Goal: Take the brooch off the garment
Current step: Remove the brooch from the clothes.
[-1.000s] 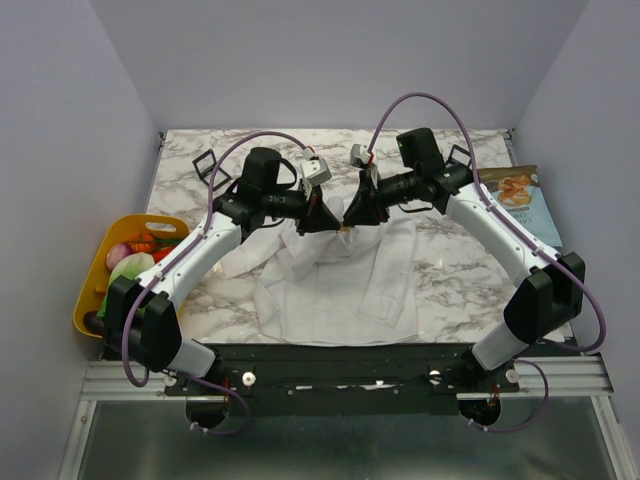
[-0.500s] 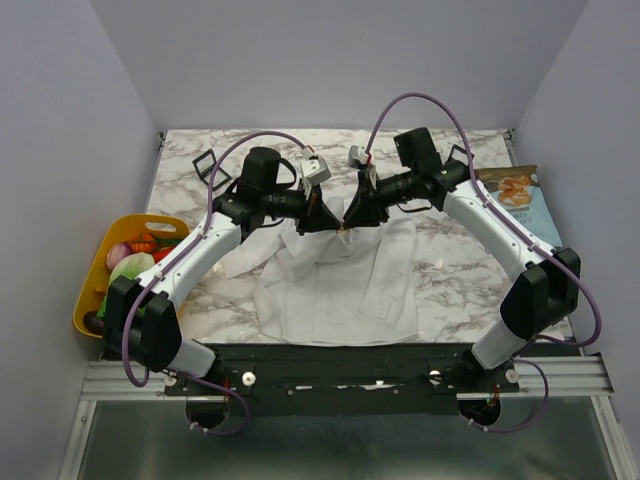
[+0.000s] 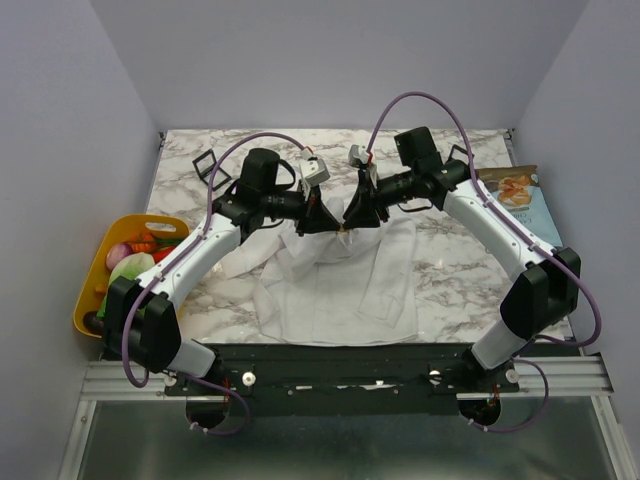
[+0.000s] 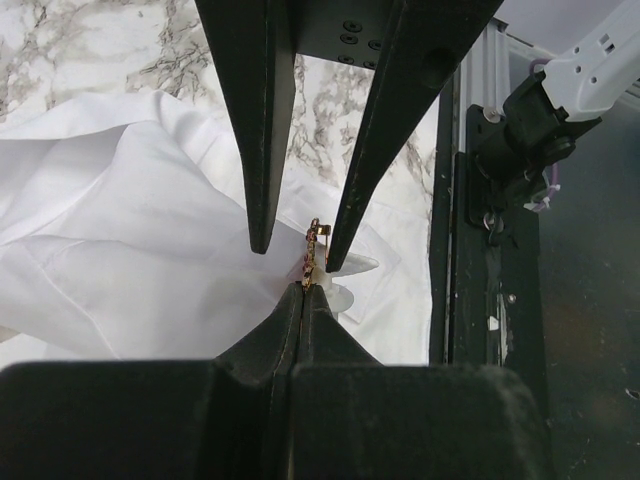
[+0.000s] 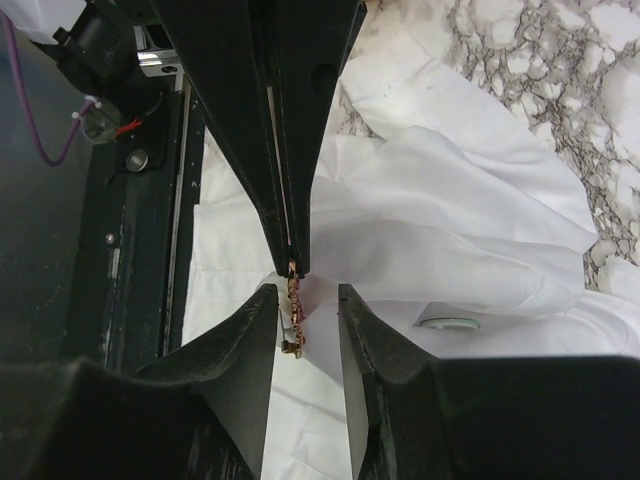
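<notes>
My left gripper is pressed together and pinches the brooch by its edge, just over the white garment. My right gripper stands spread, one finger on each side of the brooch.

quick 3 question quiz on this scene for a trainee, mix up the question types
1. Which arm's fingers are shut on the brooch? A left; B right; C neither.
2. True or false: the right fingers are open, one on either side of the brooch.
3. Fill in: the yellow basket sits beside the ___ arm.

Key: 1 A, the left fingers pinch it; 2 true; 3 left.
</notes>
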Controlling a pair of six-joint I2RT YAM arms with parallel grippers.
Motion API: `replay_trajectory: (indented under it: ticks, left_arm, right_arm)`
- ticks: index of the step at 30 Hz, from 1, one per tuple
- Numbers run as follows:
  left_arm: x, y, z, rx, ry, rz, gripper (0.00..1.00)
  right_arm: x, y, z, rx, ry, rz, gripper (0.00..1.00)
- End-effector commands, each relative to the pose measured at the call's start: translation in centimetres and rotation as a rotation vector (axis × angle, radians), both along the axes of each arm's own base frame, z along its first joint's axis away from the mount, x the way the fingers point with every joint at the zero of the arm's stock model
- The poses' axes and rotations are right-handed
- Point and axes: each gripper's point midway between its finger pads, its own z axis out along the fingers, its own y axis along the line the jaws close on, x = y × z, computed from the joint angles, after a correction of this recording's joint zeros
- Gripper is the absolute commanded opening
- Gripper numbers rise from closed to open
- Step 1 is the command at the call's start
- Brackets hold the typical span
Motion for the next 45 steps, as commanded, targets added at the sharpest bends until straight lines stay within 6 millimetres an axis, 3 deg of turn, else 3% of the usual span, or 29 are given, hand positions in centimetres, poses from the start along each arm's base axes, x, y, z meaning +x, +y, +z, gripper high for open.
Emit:
replay_trajectory:
  ticks: [1, 6, 9, 10, 13, 14, 16, 20, 26, 32, 38, 45]
  left_arm:
    - [-1.0, 0.1, 1.6, -0.042, -0.028, -0.035, 0.0]
    - [-0.8, 0.0, 1.6, -0.042, -0.029, -0.029, 0.0]
    - [-0.9, 0.0, 1.6, -0.043, -0.026, -0.029, 0.0]
    - [-0.9, 0.1, 1.5, -0.042, -0.024, -0.029, 0.0]
    - [-0.8, 0.0, 1.5, -0.043, -0.024, -0.028, 0.02]
    - [-0.8, 0.0, 1.6, -0.044, -0.022, -0.025, 0.12]
    - [-0.6, 0.1, 1.7, -0.044, -0.028, -0.018, 0.16]
    - [-0.4, 0.2, 1.8, -0.042, -0.03, -0.004, 0.41]
    - [0.2, 0.9, 1.9, -0.037, -0.05, 0.036, 0.65]
    - [0.7, 1.4, 1.9, -0.031, -0.078, 0.079, 0.74]
    - [1.4, 1.7, 1.5, -0.01, -0.096, 0.117, 0.75]
    - [1.7, 1.6, 1.2, -0.005, -0.095, 0.124, 0.75]
  right_arm:
    - [0.0, 0.3, 0.6, 0.024, 0.015, 0.016, 0.4]
    - [0.3, 0.1, -0.1, 0.006, 0.013, 0.007, 0.35]
    - [0.2, 0.2, 0.2, 0.016, 0.012, 0.012, 0.26]
    - [0.1, 0.2, 0.4, 0.02, 0.01, 0.013, 0.16]
    - [0.1, 0.2, 0.7, 0.024, 0.008, 0.011, 0.01]
    - [0.1, 0.2, 0.7, 0.023, 0.002, 0.008, 0.01]
    - [0.2, 0.1, 0.4, 0.017, 0.005, 0.001, 0.01]
    - [0.9, 0.1, 0.3, 0.005, 0.003, -0.031, 0.01]
    - [1.7, -0.2, 0.6, -0.013, -0.035, -0.082, 0.0]
    - [2.2, -0.4, 0.9, -0.005, -0.022, -0.115, 0.01]
    - [1.7, -0.6, 2.2, 0.022, -0.024, -0.114, 0.01]
    - [1.9, -0.8, 2.1, 0.02, -0.009, -0.129, 0.01]
